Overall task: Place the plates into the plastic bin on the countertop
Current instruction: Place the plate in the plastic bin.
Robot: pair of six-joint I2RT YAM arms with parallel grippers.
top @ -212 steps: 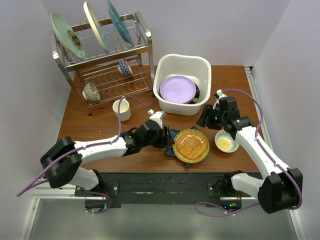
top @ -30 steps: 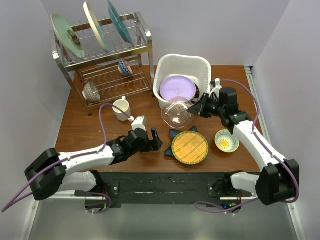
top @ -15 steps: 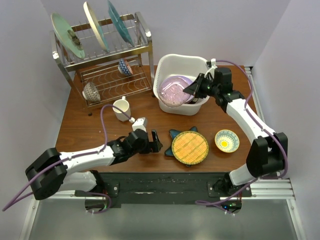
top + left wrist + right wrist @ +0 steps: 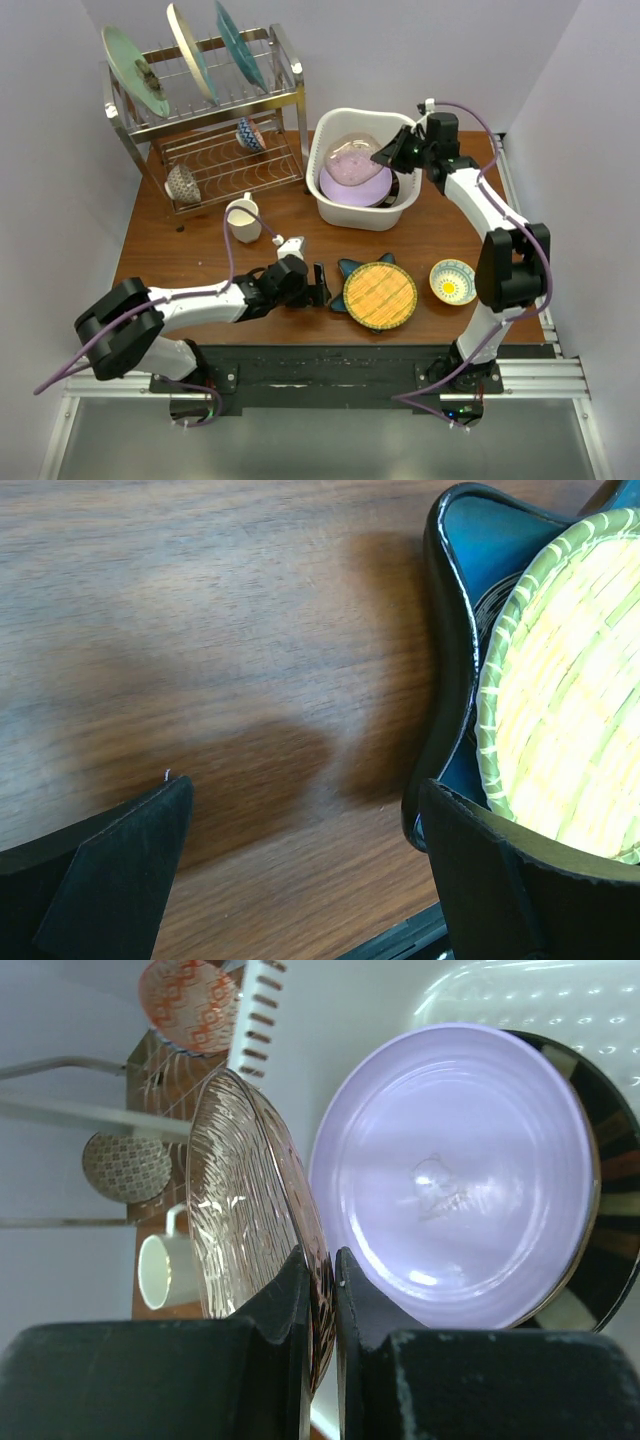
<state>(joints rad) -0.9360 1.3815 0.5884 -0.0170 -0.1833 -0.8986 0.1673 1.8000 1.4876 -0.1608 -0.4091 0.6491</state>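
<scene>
**Item in hand:** glass plate [image 4: 245, 1230], pink-tinted, ribbed, see-through. We find it tilted on edge over the plastic bin [image 4: 330, 135], upper centre of the overhead frame. The right end effector [image 4: 318, 1278] pinches its rim, jaws pressed onto the glass from both faces.

**Handling:** we judge it stiff, slick and breakable. A rim pinch is the only hold on offer, and it wants a low, gentle release.

**In the bin:** lavender plate [image 4: 460, 1170], lying flat on a dark-rimmed plate [image 4: 612, 1210].

**On the tabletop [image 4: 200, 610], lower centre:** woven round plate [image 4: 380, 295], stacked on the blue star-shaped plate [image 4: 345, 272]. The left end effector [image 4: 305, 790] sits just beside the star's edge, jaws spread, holding nothing. We judge the woven plate light and grippy, and the star glazed and slippery, best taken at a point.

**Obscured:** the star plate is mostly covered. Anything under the dark-rimmed plate is hidden. We cannot tell whether the glass plate's lower edge touches the bin's contents.
</scene>
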